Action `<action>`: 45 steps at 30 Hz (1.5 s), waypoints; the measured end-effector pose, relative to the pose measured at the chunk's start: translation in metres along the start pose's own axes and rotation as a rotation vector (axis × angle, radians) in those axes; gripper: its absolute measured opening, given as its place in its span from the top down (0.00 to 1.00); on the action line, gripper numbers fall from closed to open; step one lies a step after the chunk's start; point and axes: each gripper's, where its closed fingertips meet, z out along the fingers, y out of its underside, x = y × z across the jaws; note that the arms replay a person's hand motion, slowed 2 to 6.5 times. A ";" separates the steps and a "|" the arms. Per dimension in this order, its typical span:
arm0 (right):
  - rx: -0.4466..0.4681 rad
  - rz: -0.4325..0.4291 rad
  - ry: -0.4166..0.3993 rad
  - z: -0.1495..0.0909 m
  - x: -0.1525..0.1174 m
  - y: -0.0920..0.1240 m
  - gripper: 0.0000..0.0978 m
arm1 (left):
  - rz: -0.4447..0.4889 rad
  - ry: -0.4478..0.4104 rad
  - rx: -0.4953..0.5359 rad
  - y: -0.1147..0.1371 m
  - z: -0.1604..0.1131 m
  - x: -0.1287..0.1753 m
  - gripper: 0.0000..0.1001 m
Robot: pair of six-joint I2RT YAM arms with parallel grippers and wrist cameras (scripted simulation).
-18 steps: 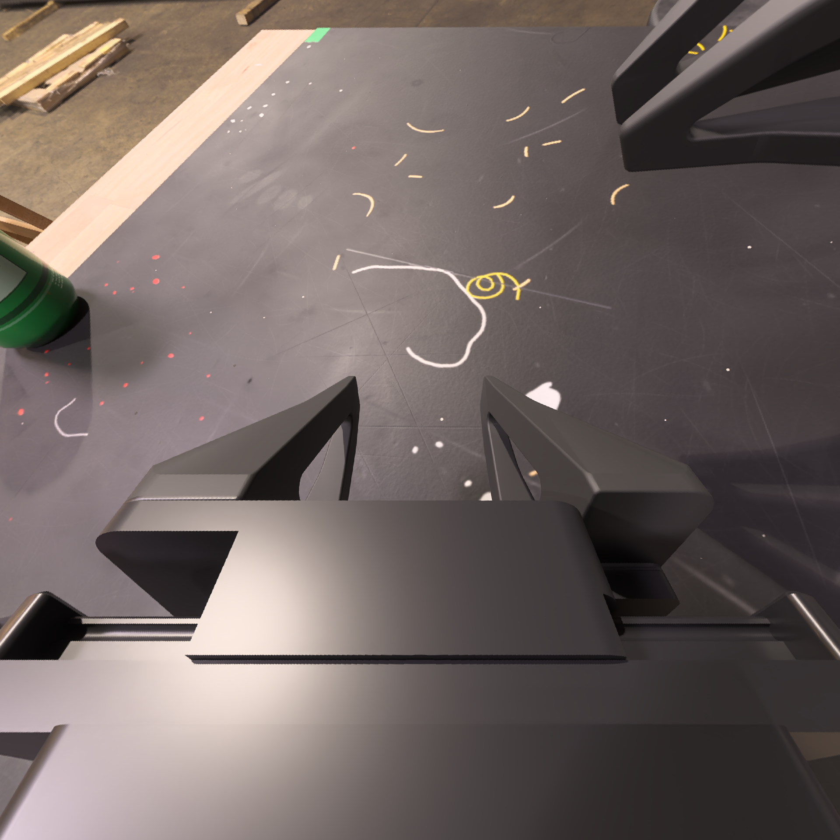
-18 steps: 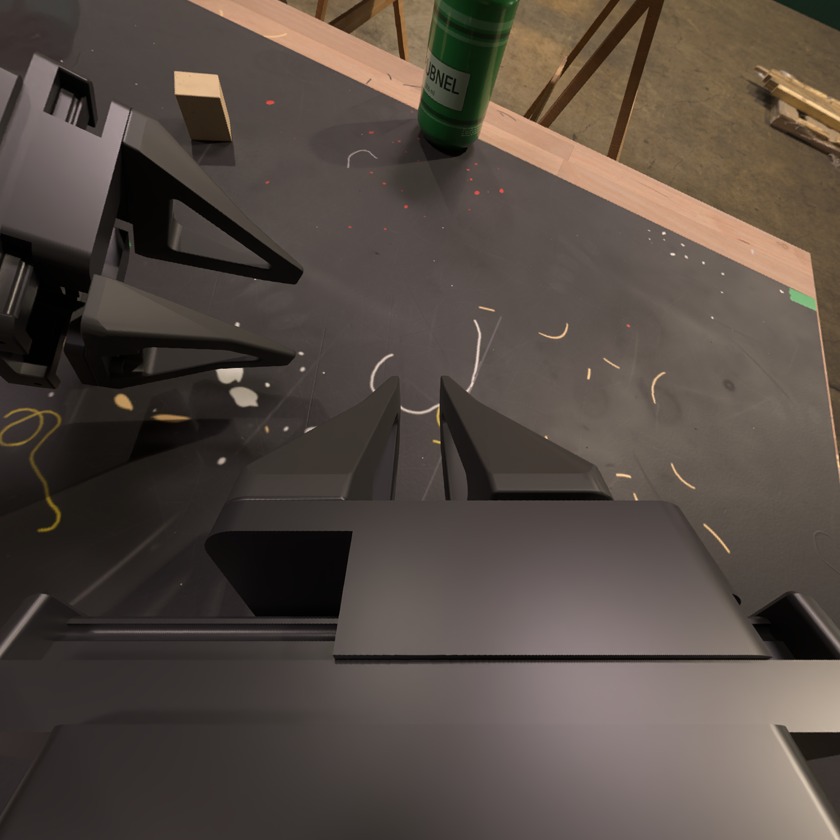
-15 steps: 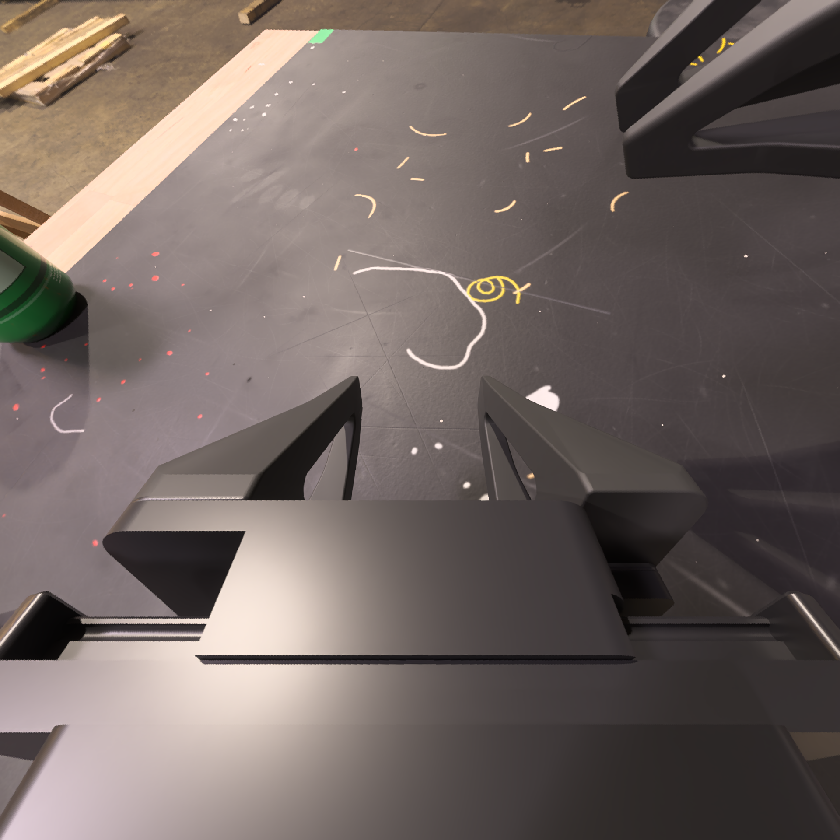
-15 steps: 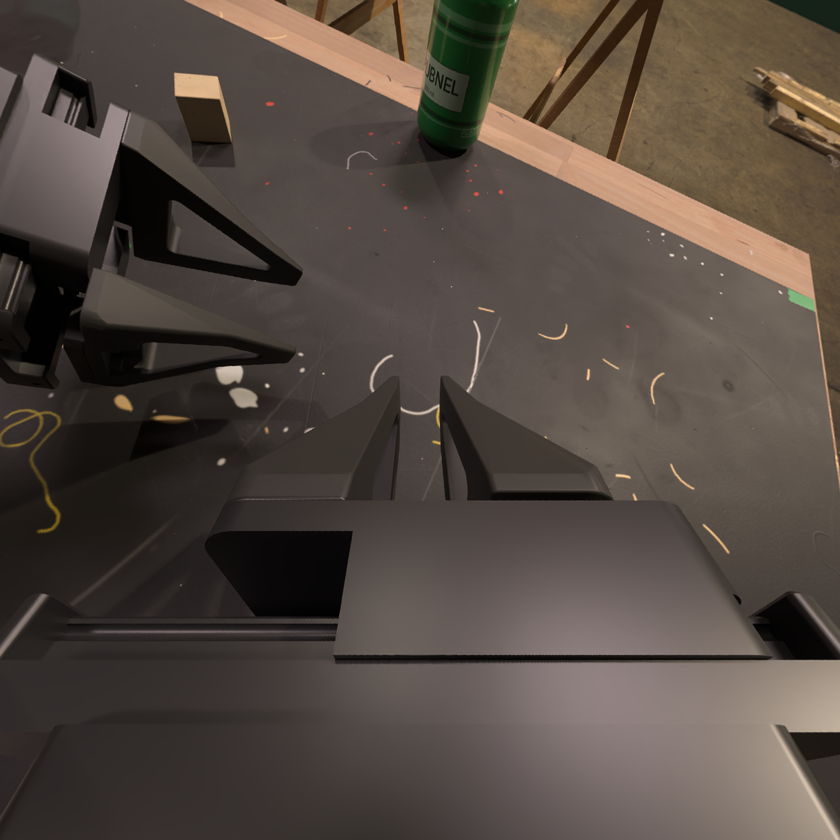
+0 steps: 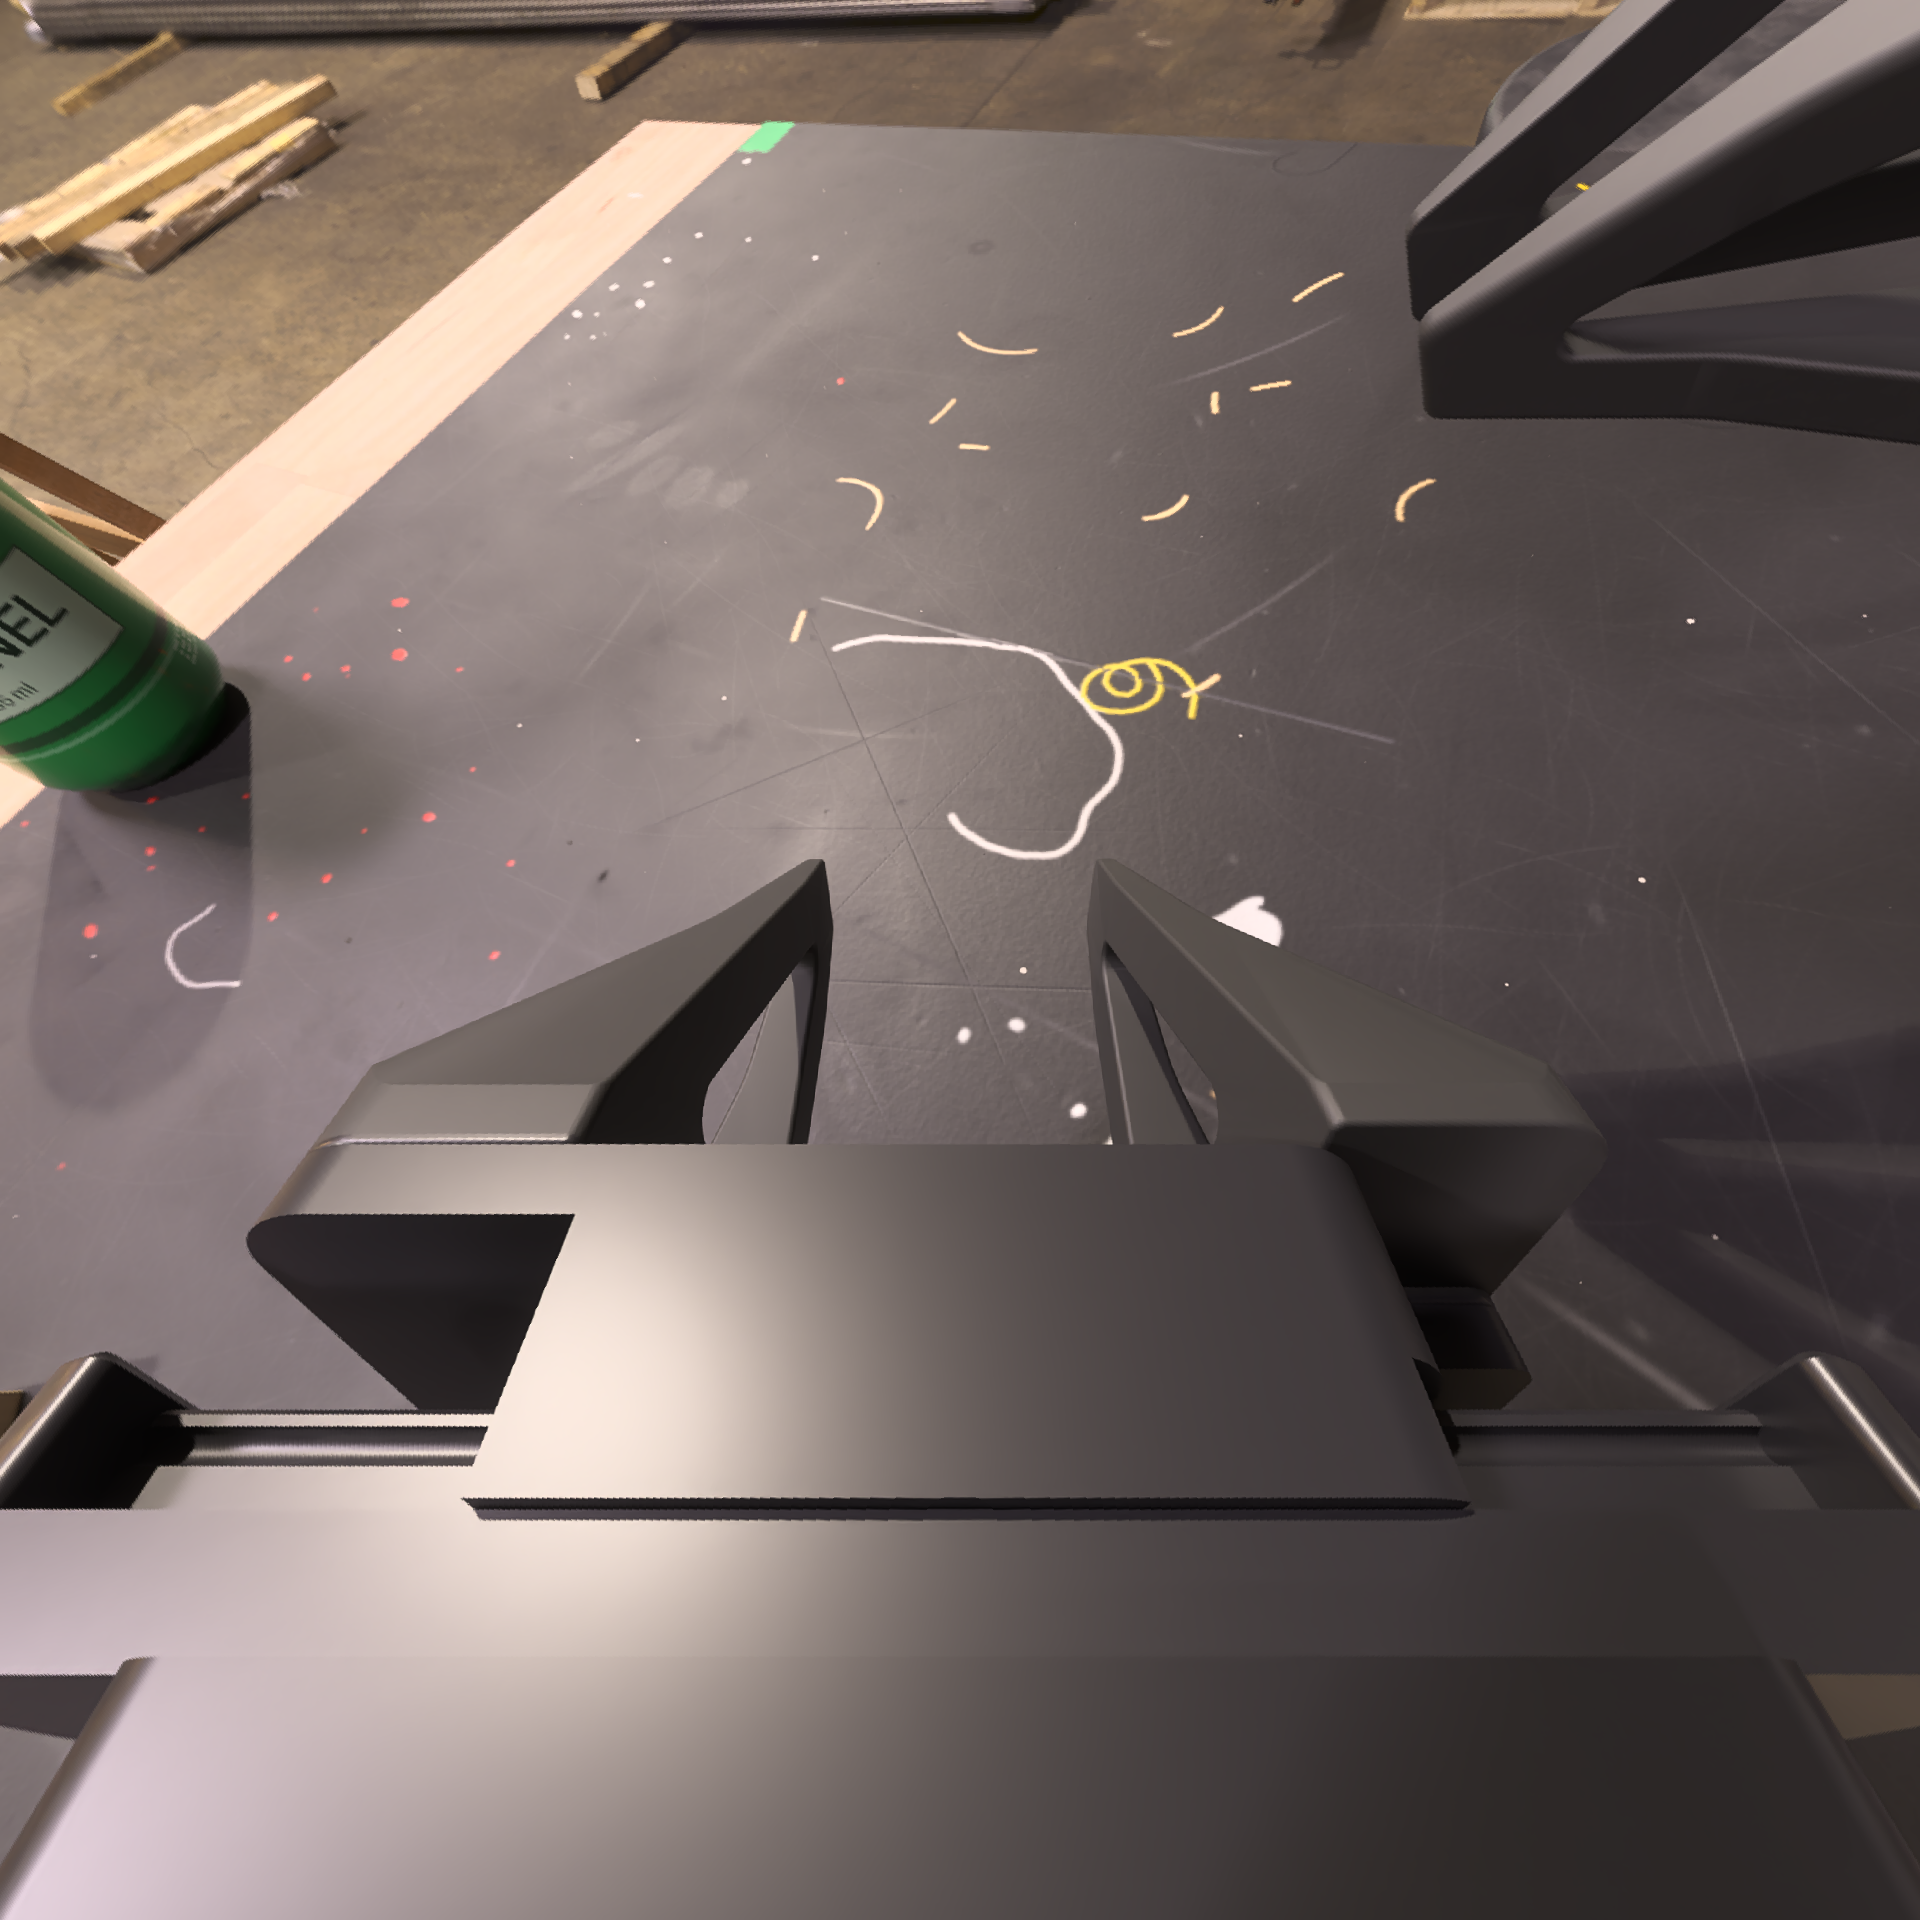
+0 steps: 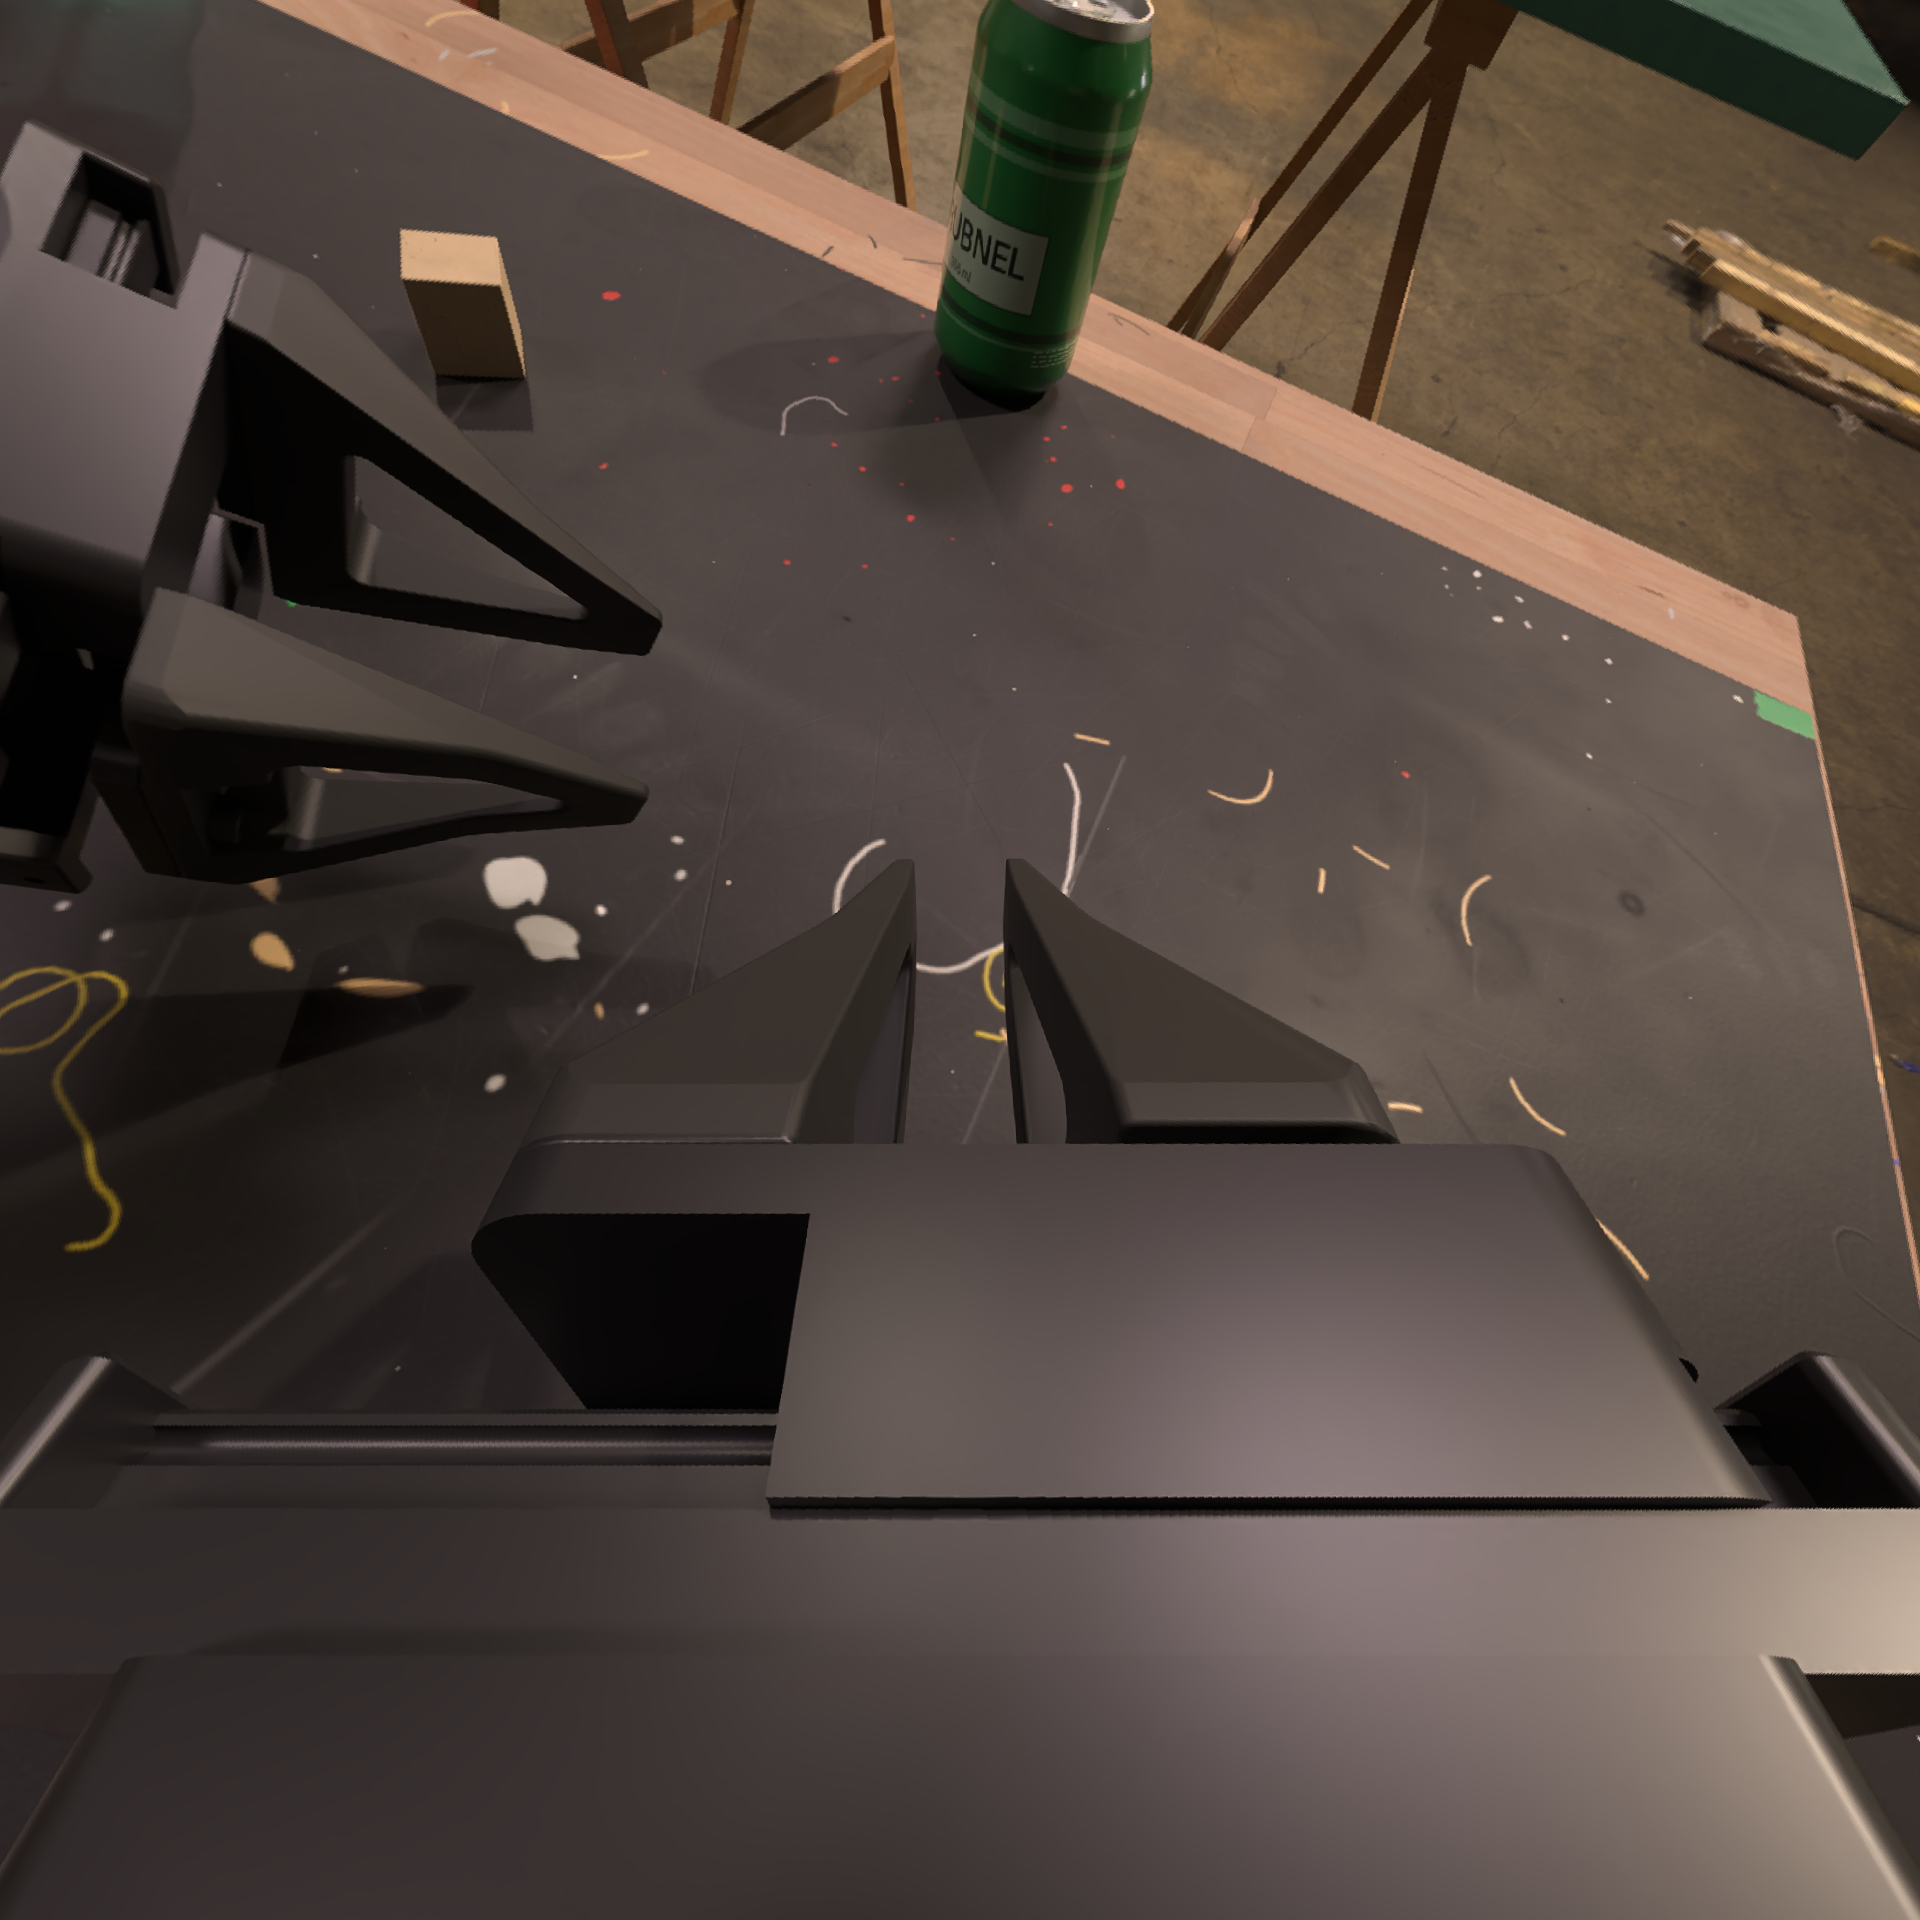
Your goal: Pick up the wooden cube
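Observation:
The wooden cube (image 6: 462,301) stands on the black table mat at the far left of the right wrist view, behind the left gripper (image 6: 649,717). It does not show in the left wrist view. The left gripper (image 5: 961,883) is open and empty, low over the mat's chalk marks, and points away from the cube. The right gripper (image 6: 958,873) has its fingers nearly together with only a narrow gap and holds nothing. It also shows at the top right of the left wrist view (image 5: 1455,301).
A green can (image 6: 1039,197) stands near the mat's far edge, to the right of the cube, and shows at the left in the left wrist view (image 5: 94,686). A wooden table border (image 6: 1455,468) runs beyond it. Trestle legs and planks are on the floor.
Both wrist views have shifted slightly and now show more of the far table edge and the can. Neither gripper's finger opening has changed.

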 end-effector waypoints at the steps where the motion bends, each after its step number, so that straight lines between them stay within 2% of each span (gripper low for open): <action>1: 0.004 0.000 0.003 0.000 0.000 0.000 0.86 | 0.005 -0.003 0.004 -0.001 -0.001 0.000 0.58; 8: 0.022 -0.004 0.024 0.000 0.004 -0.002 0.86 | 0.007 -0.011 0.055 -0.012 -0.018 0.003 0.58; 14: 0.046 0.017 0.014 -0.001 0.005 -0.003 0.86 | -0.045 -0.009 0.124 -0.028 -0.050 0.000 0.59; 20: 0.065 0.022 0.008 -0.002 0.004 -0.006 0.86 | -0.117 -0.113 0.190 -0.053 -0.093 -0.039 0.62; 24: 0.069 0.019 0.009 -0.002 0.003 -0.007 0.86 | -0.196 -0.176 0.256 -0.070 -0.125 -0.078 0.63; 27: 0.071 0.016 0.005 -0.002 0.001 -0.007 0.86 | -0.240 -0.240 0.263 -0.072 -0.142 -0.111 0.63; 31: 0.076 0.013 -0.001 -0.002 -0.001 -0.008 0.86 | -0.297 -0.308 0.193 -0.062 -0.147 -0.155 0.60; 35: 0.079 0.005 -0.008 -0.001 -0.004 -0.009 0.85 | -0.371 -0.313 0.054 -0.038 -0.133 -0.189 0.43; 38: 0.070 -0.005 -0.013 0.000 -0.007 -0.006 0.85 | -0.424 -0.298 -0.072 -0.012 -0.117 -0.205 0.34; 41: 0.060 -0.017 -0.014 0.001 -0.009 -0.004 0.85 | -0.471 -0.291 -0.167 0.013 -0.102 -0.217 0.32; 45: 0.052 -0.036 -0.006 0.003 -0.010 -0.002 0.85 | -0.502 -0.289 -0.221 0.037 -0.086 -0.227 0.32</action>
